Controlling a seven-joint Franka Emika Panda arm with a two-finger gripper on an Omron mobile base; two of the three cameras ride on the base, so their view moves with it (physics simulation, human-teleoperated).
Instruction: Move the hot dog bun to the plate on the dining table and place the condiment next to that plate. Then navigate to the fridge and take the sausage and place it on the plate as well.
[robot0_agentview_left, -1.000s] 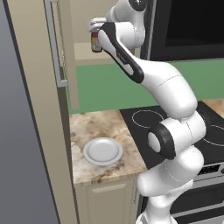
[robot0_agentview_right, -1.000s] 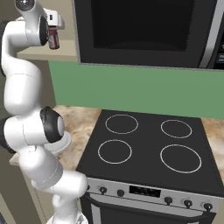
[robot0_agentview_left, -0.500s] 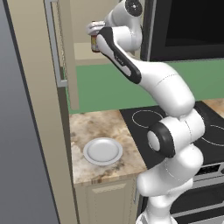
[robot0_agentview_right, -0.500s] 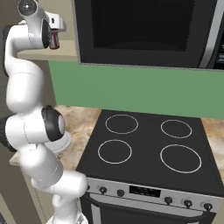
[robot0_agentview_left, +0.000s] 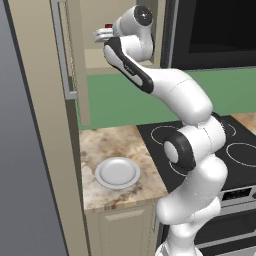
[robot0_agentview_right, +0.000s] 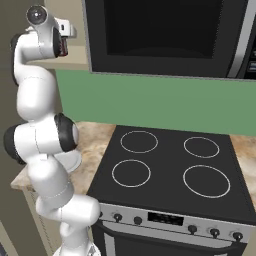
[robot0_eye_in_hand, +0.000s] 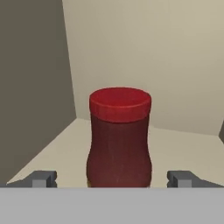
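The condiment (robot0_eye_in_hand: 119, 140), a dark red bottle with a red cap, stands upright on the shelf of an open upper cabinet. My gripper (robot0_eye_in_hand: 113, 179) is open, one fingertip (robot0_eye_in_hand: 41, 178) left of the bottle and the other on its right, both clear of the glass. In the left base view the hand (robot0_agentview_left: 102, 35) reaches into the cabinet and the condiment's cap (robot0_agentview_left: 108, 26) peeks above it. From the right base view the bottle (robot0_agentview_right: 63, 46) shows just under the hand. The hot dog bun, dining table and sausage are out of view.
A small white plate (robot0_agentview_left: 117, 172) lies on the marbled counter (robot0_agentview_left: 100, 145) below the cabinet. The black stove (robot0_agentview_right: 170, 170) and a microwave (robot0_agentview_right: 160, 30) are to the right. The cabinet door (robot0_agentview_left: 65, 55) hangs open on the left. A tall grey slab (robot0_agentview_left: 20, 150) lines the left edge; whether it is the fridge I cannot tell.
The hand has pushed further into the cabinet, so the bottle that stood just ahead of the fingers now sits between them. The jaws stayed wide.
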